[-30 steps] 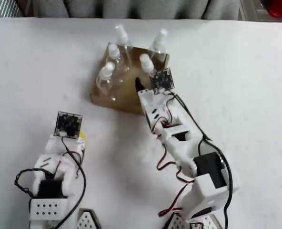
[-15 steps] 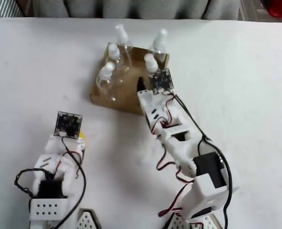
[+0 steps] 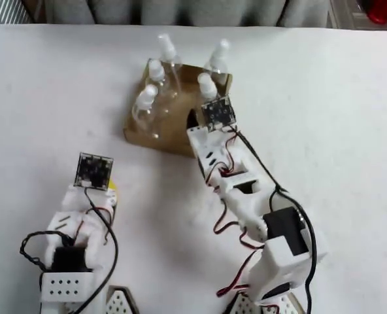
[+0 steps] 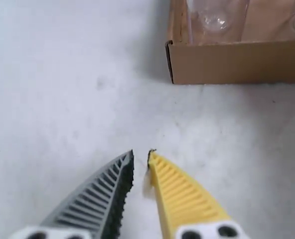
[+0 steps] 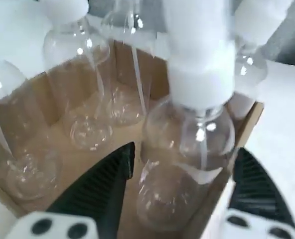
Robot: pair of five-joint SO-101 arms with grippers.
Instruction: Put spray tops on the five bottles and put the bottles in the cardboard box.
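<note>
The cardboard box (image 3: 155, 139) stands at the table's far middle with several clear bottles in it, each with a white spray top. The bottle nearest my right arm (image 3: 206, 85) stands at the box's near right corner. My right gripper (image 3: 195, 119) is at that corner. In the right wrist view its black fingers (image 5: 105, 181) stand open on either side of this bottle (image 5: 187, 144), below its white spray top (image 5: 197, 64). My left gripper (image 4: 141, 153) rests low over bare table, grey and yellow tips together, short of the box (image 4: 237, 62).
White table surrounds the box (image 5: 248, 122) on all sides. My left arm (image 3: 82, 209) sits near the front left edge, apart from the box. A grey curtain runs along the far edge, and a red object (image 3: 384, 10) sits at the far right.
My right arm shifted slightly left. The nearest bottle's top moved a little to the right. The left arm stayed still.
</note>
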